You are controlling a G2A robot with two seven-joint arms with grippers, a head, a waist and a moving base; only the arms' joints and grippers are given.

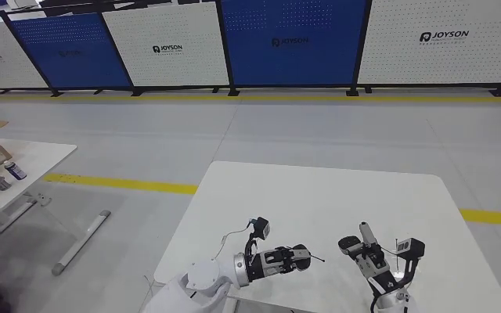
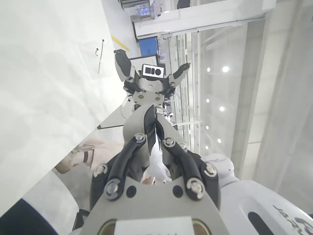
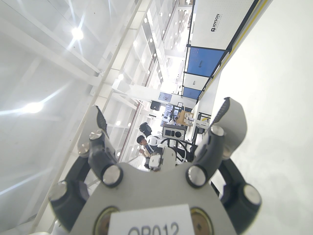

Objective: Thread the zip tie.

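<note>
While the left arm point(image 1: 258, 264) is hanging over the front edge of the tabletop point(image 1: 313, 196), a little left of the middle, its jaws are squeezing tight on a thin dark strip point(image 1: 318, 257). The strip is poking out past their tips, and it is too thin to tell what it is. These jaws are pointing across at the other arm.

The right arm point(image 1: 381, 275) is sitting over the front edge too, nearer the front right corner. Its jaws are gaping wide and are holding nothing. They are facing the left jaws, with a gap between the two.

The zip tie point(image 2: 100, 57) is lying flat on the tabletop by the right arm, near the front edge and toward the front right corner. It is running from front to back, and nothing is touching it.

Farther off, past the back edge, a yellow line point(image 1: 117, 183) is running across the grey floor point(image 1: 156, 133). Blue and white panels point(image 1: 293, 39) are standing in a row at the very back.
</note>
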